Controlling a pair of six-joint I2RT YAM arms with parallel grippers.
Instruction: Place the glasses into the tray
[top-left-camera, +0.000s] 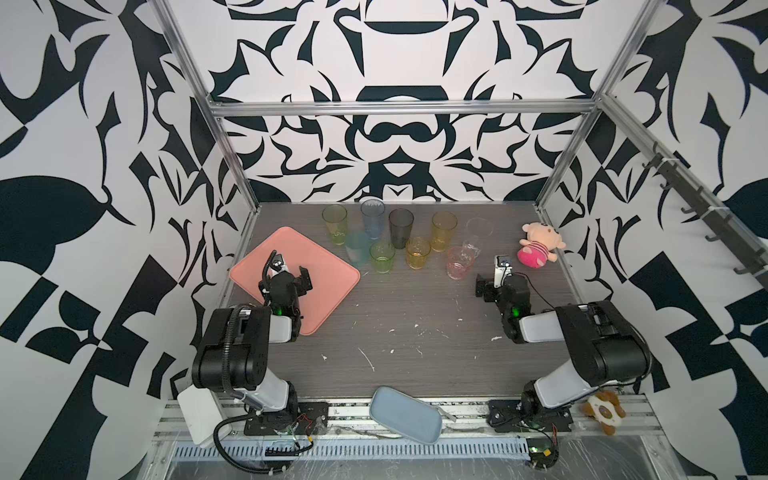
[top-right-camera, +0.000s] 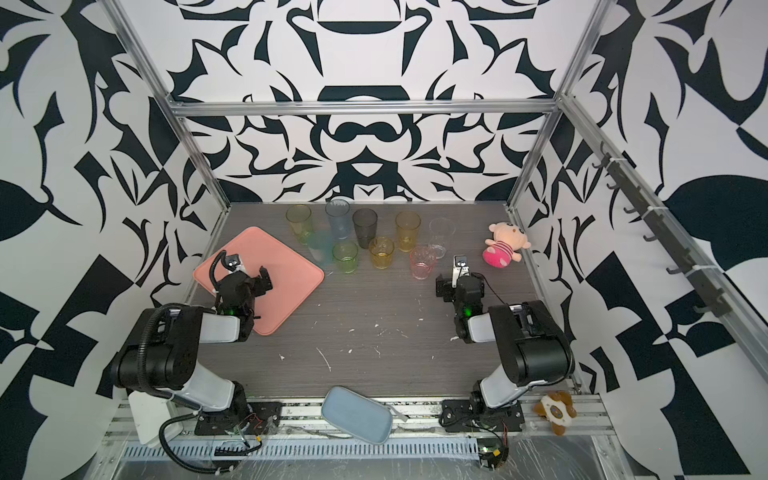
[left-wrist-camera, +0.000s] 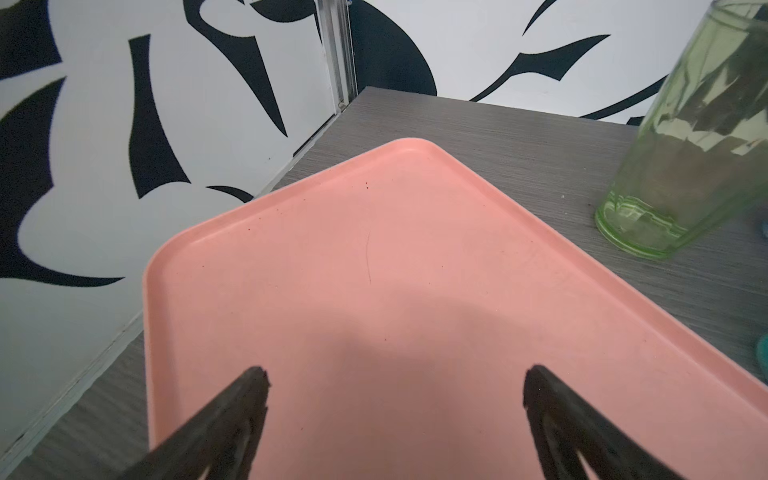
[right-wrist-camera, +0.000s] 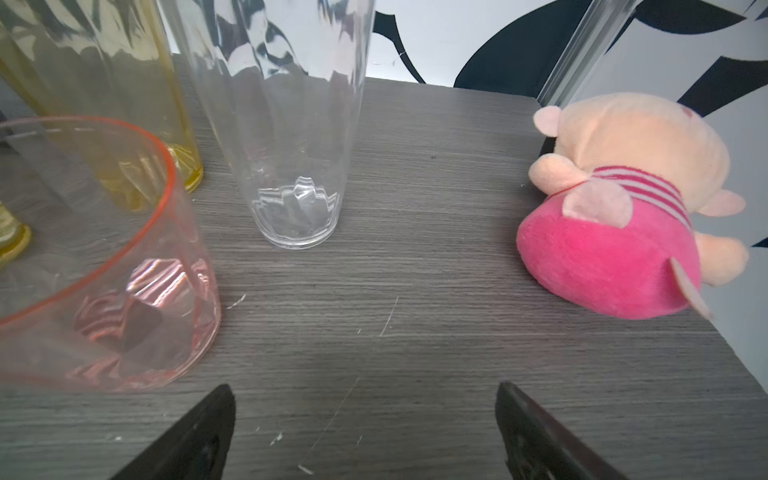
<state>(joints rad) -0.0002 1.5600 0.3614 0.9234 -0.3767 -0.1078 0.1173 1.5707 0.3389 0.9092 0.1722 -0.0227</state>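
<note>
A pale blue-grey dish is seen at the front edge. Leftward, the left gripper is held wide, empty, over the tray. The glasses are grouped on the table beside it. The right gripper is spread wide, empty, near a plush toy.

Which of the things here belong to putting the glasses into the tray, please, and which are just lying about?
Belong to the job: salmon-pink tray; yellow-green glass; blue glass; smoky grey glass; amber glass; clear glass; teal glass; green glass; orange glass; pink glass.
Just lying about: pink plush doll; pale blue-grey dish; brown plush toy.
</note>
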